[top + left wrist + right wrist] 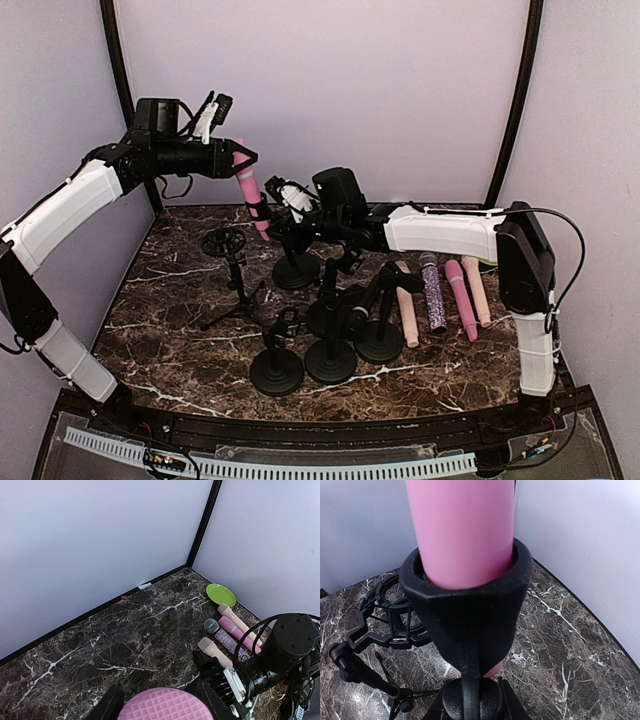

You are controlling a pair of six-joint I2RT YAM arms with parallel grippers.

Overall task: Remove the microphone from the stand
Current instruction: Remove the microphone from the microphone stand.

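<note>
Microphone (249, 190): smooth pink body; tilted in black stand (465, 610).

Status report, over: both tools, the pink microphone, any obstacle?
Left tool shut on pink microphone. Right tool shut on stand. Microphone in clip. No obstacle above.

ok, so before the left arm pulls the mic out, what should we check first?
1. Left gripper shut on the mic near its top: ok.
2. Right gripper shut on the stand under the clip: ok, as far as the wrist view shows.
3. Mic free of the clip: not ok, it sits through the ring.
4. Path up along the mic's axis: ok, only bare wall beyond it.
5. Left grip firm enough not to slip: cannot tell.
6. Spare mics clear of the pull: ok, they lie flat at the right.
</note>
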